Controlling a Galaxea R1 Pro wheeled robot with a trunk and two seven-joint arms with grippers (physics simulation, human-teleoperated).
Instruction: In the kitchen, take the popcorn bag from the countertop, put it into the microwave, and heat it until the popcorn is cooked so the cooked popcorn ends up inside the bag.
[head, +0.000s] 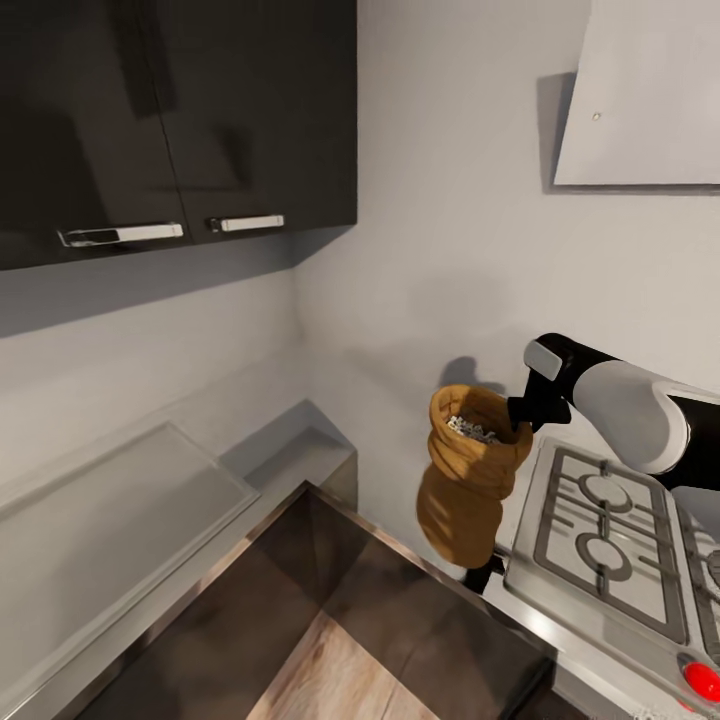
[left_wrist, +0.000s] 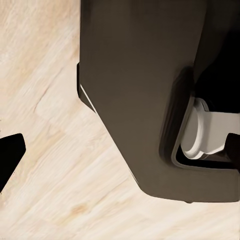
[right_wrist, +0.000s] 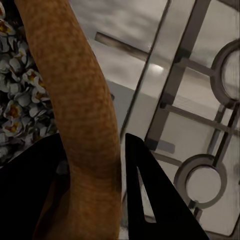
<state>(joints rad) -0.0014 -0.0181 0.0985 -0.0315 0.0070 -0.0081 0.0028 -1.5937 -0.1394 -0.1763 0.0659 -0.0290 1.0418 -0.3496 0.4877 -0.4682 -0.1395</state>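
Head view: the right gripper (head: 527, 412) is pinching the rolled rim of the popcorn bag (head: 470, 480), which is hanging in the air above the front-left corner of the stove (head: 610, 540), mouth up, popcorn (head: 472, 430) showing inside.
Left wrist view: the camera is looking down at the wooden floor (left_wrist: 45, 150) and the robot's dark base (left_wrist: 145, 90); whether the left claw is open is impossible to tell.
Right wrist view: the black fingers (right_wrist: 150, 195) are closing on the bag's rim with the burner grates (right_wrist: 200, 120) below.
Risk: the grip is taking only the rim, so a swing could probably tilt the bag, spilling kernels, or let it slip onto the stove.
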